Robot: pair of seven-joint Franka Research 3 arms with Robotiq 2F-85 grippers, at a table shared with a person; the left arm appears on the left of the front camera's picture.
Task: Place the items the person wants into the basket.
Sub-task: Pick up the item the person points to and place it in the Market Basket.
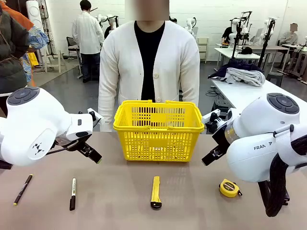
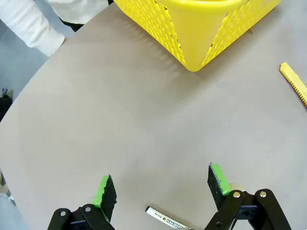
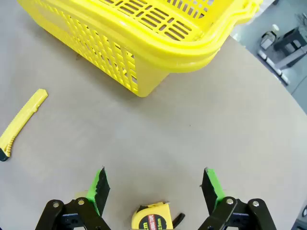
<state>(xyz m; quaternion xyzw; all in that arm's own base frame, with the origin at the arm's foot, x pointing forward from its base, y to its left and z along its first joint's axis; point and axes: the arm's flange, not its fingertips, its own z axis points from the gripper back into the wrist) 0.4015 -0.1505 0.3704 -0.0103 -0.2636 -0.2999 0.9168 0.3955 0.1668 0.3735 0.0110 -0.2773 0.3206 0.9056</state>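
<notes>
Now the left tool (image 2: 163,189) hangs released above the surface (image 1: 115,206), jaws spread wide and holding nothing. The black marker (image 2: 165,223) lies on the surface below the gap between its fingers, and the thin pen (image 1: 22,189) lies farther to the left. The right tool (image 3: 156,184) is likewise released and empty, poised over the tape measure (image 3: 151,221). The yellow utility knife (image 1: 156,192) lies apart from both tools, in front of the basket (image 1: 158,129), which stands before the person (image 1: 148,62).
</notes>
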